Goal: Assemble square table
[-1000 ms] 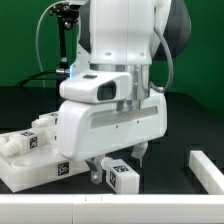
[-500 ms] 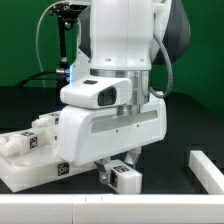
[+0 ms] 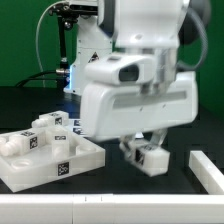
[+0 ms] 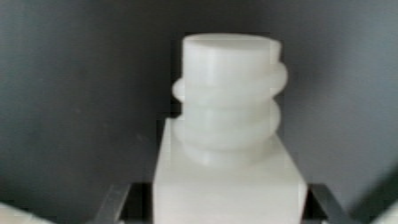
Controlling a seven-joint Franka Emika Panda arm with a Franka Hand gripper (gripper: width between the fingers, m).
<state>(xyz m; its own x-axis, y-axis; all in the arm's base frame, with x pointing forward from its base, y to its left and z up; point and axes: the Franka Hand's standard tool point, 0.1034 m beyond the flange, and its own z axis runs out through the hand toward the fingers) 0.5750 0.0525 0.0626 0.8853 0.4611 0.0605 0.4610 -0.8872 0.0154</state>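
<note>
My gripper (image 3: pixel 144 152) is shut on a stubby white table leg (image 3: pixel 151 157) with a black-and-white tag, and holds it in the air above the black table. In the wrist view the leg (image 4: pixel 228 120) fills the middle, its round threaded end pointing away, with dark fingers (image 4: pixel 121 200) on both sides of its square base. The square table panel (image 3: pixel 45 160) lies at the exterior view's left with three more tagged legs (image 3: pixel 47 124) resting on it. The held leg is to the right of the panel and apart from it.
A long white bar (image 3: pixel 80 209) runs along the front edge. Another white bar (image 3: pixel 208 168) lies at the exterior view's right, close to the held leg. A green backdrop and a dark stand with cables (image 3: pixel 66 45) are behind.
The arm has moved toward the exterior view's right and a little upward, carrying the leg away from the panel's front corner.
</note>
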